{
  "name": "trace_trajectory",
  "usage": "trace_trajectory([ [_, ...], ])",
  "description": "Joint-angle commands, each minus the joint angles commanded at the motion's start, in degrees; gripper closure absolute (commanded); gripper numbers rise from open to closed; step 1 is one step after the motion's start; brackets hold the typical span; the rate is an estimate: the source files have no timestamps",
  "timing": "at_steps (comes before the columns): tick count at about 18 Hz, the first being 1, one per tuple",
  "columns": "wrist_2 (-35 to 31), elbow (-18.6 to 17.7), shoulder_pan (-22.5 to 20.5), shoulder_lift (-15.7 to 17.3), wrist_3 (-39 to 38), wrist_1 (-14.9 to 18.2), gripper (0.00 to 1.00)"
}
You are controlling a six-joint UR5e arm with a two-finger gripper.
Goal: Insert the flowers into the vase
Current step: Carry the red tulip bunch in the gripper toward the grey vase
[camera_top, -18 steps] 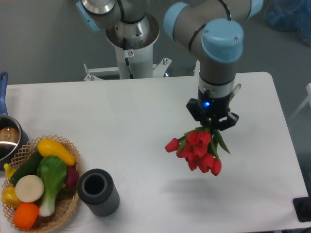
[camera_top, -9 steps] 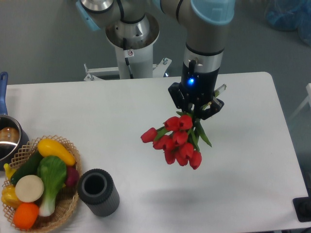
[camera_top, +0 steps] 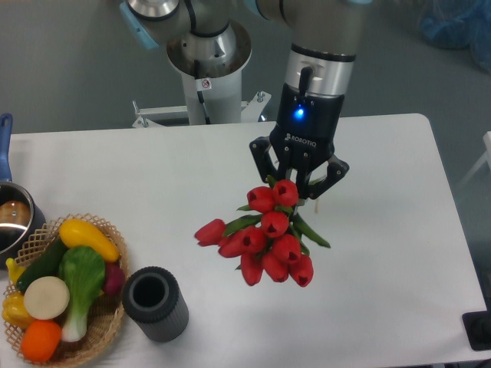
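My gripper [camera_top: 295, 186] is shut on the stems of the flowers [camera_top: 265, 240], a bunch of red tulip heads with green leaves that hangs below it in the air over the middle of the table. The stems are mostly hidden between the fingers. The vase [camera_top: 156, 303], a short dark grey ribbed cylinder with a dark hole, stands upright near the front left of the table. It is to the lower left of the flowers and well apart from them.
A wicker basket [camera_top: 103, 330] with toy vegetables sits just left of the vase, touching or nearly so. A steel pot with a blue handle [camera_top: 9, 222] is at the left edge. The robot base [camera_top: 207, 69] stands behind the white table [camera_top: 399, 268].
The gripper has moved left and toward the camera with the flowers, closer to the vase. The bunch looks larger and more spread. The vase and basket have not moved.
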State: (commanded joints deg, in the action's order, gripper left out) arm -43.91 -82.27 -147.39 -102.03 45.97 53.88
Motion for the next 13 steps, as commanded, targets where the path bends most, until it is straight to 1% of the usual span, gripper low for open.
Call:
trace_trajectory([
  [1,4.2,0.2,-1.0,-0.9,-0.1,-0.2,1.0],
  [2,6.6,0.2,-1.3,-1.3,-0.1,-0.4,1.0],
  [4,7.7,0.0,-1.3,-1.9,0.0,-0.8,1.0],
  [6,9.3,-0.1,-1.1,-2.6,-0.1,-2.5,1.0],
  [9,15.2,0.1,-0.4,-4.0,-0.1,-4.0,1.0],
  [11,19.9,0.1,0.0,-5.1,-0.1,-4.1,1.0],
  [13,23.9,-0.2,0.2,-5.5,-0.3,-4.1,1.0],
])
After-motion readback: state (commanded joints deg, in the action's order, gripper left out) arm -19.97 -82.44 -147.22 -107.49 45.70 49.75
